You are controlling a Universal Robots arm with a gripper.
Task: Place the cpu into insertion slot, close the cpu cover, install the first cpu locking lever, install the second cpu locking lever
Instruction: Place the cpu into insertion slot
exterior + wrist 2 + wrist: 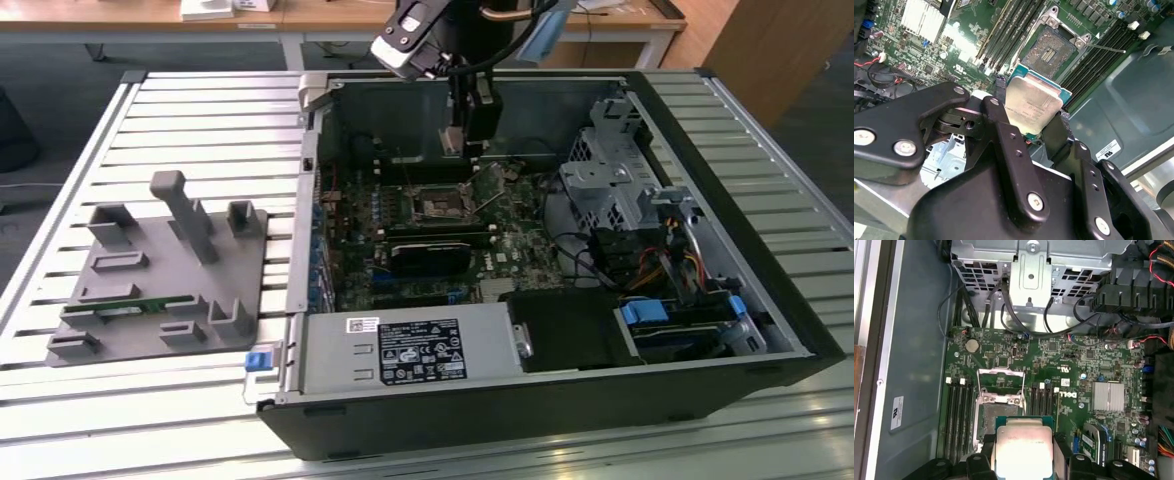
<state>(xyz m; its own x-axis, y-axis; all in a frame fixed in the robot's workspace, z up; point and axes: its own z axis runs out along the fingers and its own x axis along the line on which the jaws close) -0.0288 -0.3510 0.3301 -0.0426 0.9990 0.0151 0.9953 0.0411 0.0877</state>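
Note:
My gripper (1033, 107) is shut on the cpu (1030, 102), a flat square chip with a pale metal top, held by two opposite edges between black fingers (999, 100). In the first wrist view the cpu (1021, 447) hangs above the green board, just beside the insertion slot (990, 417). The slot's dark centre is uncovered. The cpu cover (1001, 372), a silver frame, is swung open past the slot's far side. A thin locking lever (1106, 49) sticks out beside the insertion slot (1053, 50). In the exterior view the gripper (463, 140) hovers inside the case behind the insertion slot (435, 205).
The open computer case (747, 380) lies on a slatted metal table (200, 120). A long black card (434, 250) sits in front of the slot. A drive cage (607, 190) and cables fill the exterior view's right. A grey fixture (160, 290) stands at the exterior view's left.

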